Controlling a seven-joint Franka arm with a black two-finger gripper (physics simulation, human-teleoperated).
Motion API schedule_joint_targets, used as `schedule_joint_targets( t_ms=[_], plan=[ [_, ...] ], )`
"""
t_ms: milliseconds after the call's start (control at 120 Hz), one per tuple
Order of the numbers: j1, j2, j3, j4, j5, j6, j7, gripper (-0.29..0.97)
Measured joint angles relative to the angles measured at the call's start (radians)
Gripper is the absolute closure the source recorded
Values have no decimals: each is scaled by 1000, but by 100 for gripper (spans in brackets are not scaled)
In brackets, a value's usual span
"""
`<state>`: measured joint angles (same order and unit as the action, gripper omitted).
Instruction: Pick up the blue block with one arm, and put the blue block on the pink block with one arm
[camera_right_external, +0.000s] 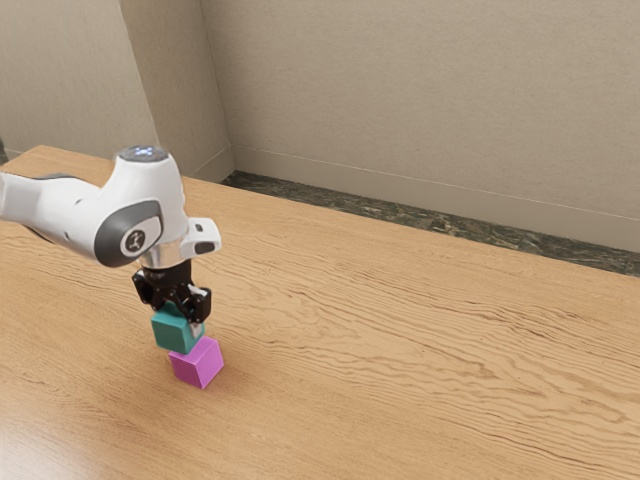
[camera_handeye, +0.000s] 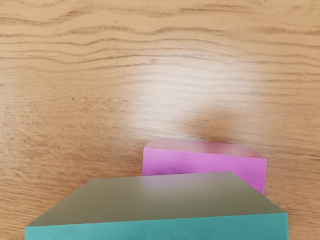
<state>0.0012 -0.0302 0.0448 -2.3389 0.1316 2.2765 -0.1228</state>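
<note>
We show the black gripper (camera_right_external: 178, 308) pointing straight down, its two fingers closed at a narrow spacing on the upper part of the blue block (camera_right_external: 173, 333), which renders as a teal-green cube. The white arm (camera_right_external: 110, 215) enters from the exterior view's left and bends down to the hand directly above the pink block (camera_right_external: 198, 364).

The blue block hangs in the grip over the pink block, not squarely on it. In the exterior view it is offset toward that view's left, so one part of the pink block's top stays uncovered on the exterior view's right. Its lower edge meets the pink block's upper edge. We cannot tell whether the two faces touch or a thin gap remains.

In the wrist view the blue block (camera_handeye: 160, 210) lies just under the hand. The pink block (camera_handeye: 210, 162) projects from beneath its far edge and to one side, which confirms the partial overlap.

The pink block rests flat on the wooden table (camera_right_external: 420, 330), with a soft shadow on the wood beside it. Beyond the pink block, the table's far edge meets a dark floor strip (camera_right_external: 450, 222) and a plain beige wall (camera_right_external: 420, 90).
</note>
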Motion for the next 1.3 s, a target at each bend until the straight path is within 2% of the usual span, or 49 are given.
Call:
schedule_joint_targets(
  t_ms=[333,517,733,917,1033,1300],
  plan=[
    [-42,0,-24,-20,23,23,-42,31],
    [-31,5,-24,-21,24,33,-52,31],
    [0,13,-25,-2,11,35,-53,13],
    [6,-50,-45,168,35,-68,-59,5],
    [-23,-74,-46,183,46,-129,-64,3],
    [-21,-77,-45,183,52,-186,-72,1]
  ],
)
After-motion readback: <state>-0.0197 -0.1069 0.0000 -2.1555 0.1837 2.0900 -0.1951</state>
